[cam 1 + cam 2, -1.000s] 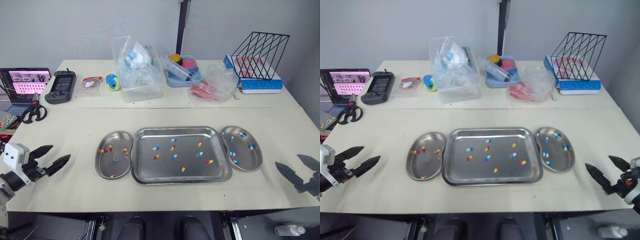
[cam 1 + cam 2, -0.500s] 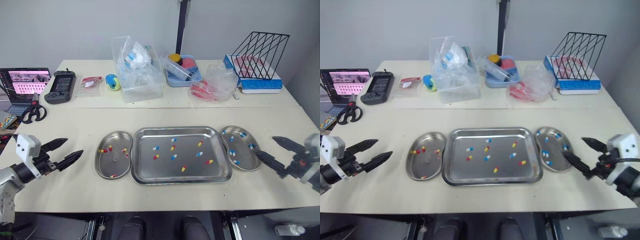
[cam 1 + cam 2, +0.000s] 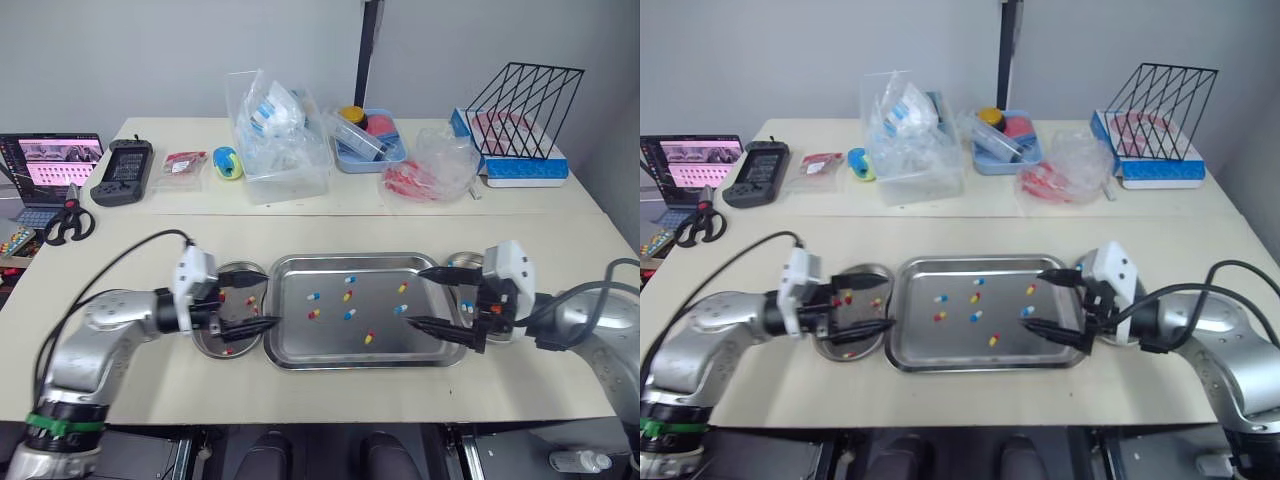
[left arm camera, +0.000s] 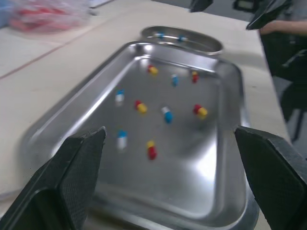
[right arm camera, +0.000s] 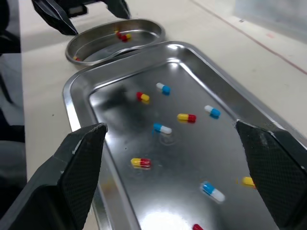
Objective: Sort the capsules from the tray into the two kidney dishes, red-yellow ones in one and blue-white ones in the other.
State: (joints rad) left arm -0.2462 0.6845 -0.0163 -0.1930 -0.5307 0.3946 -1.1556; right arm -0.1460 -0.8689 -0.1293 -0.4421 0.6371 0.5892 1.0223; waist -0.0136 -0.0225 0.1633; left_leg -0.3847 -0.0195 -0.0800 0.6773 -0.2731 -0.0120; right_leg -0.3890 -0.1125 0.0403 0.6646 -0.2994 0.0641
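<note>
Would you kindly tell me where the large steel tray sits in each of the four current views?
Left eye view: tray in the lower middle.
Right eye view: tray in the lower middle too.
Left wrist view: tray directly ahead of the left end effector.
Right wrist view: tray directly ahead of the right end effector.
Shared landmark: the red-yellow capsule lying nearest the tray's robot-side rim.

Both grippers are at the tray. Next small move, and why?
Probably ease the right gripper forward and down onto the blue-white capsule. It lies in the tray just ahead of the open fingers, and the right kidney dish next to that arm holds blue-white ones.
</note>
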